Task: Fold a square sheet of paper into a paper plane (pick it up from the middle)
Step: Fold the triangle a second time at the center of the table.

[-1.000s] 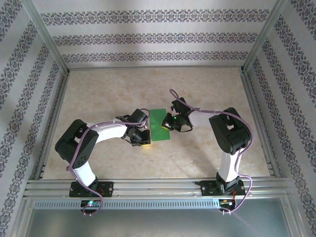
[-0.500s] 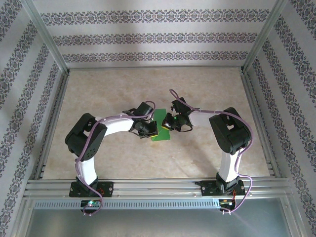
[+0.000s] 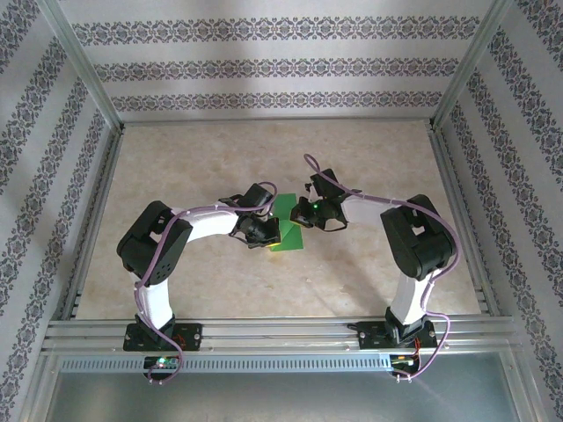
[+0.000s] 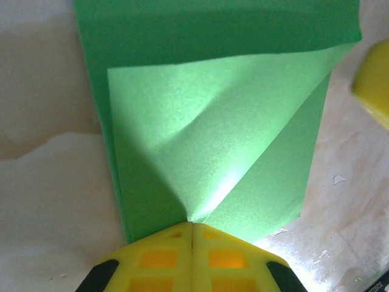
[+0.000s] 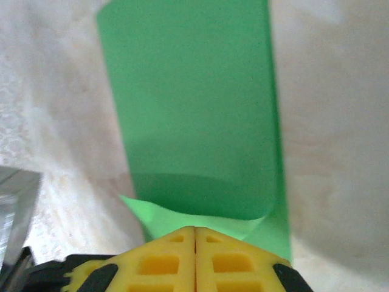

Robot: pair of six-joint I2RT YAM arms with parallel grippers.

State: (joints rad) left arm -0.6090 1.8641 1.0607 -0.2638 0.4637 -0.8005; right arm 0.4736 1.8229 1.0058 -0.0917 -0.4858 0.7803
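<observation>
**Two pincers meeting at a green sheet of paper on a beige, marble-patterned table.**

**Left pincer:** the yellow fingertips, moulded with recessed square cells, are pressed together with no gap. They are clenched on the near edge of the sheet's pale upper layer. From that pinch a soft ridge runs away and to the left. The upper layer lifts off a darker green layer lying flat beneath it and ends in a pointed corner far to the right. The paper is thin, matte and unmarked, with straight cut edges. A blurred yellow fingertip of the right pincer shows beyond and to the right, just beside the sheet's far edge.

**Right pincer:** from its own wrist, the yellow fingers likewise meet at a closed seam, empty and just clear of the sheet's near edge. That edge curls up in a shallow arc just ahead of the tips. The rest of the sheet extends forward as a long flat rectangle.

**Overhead view:** the sheet lies between the two pincers, only the left one gripping it.
</observation>
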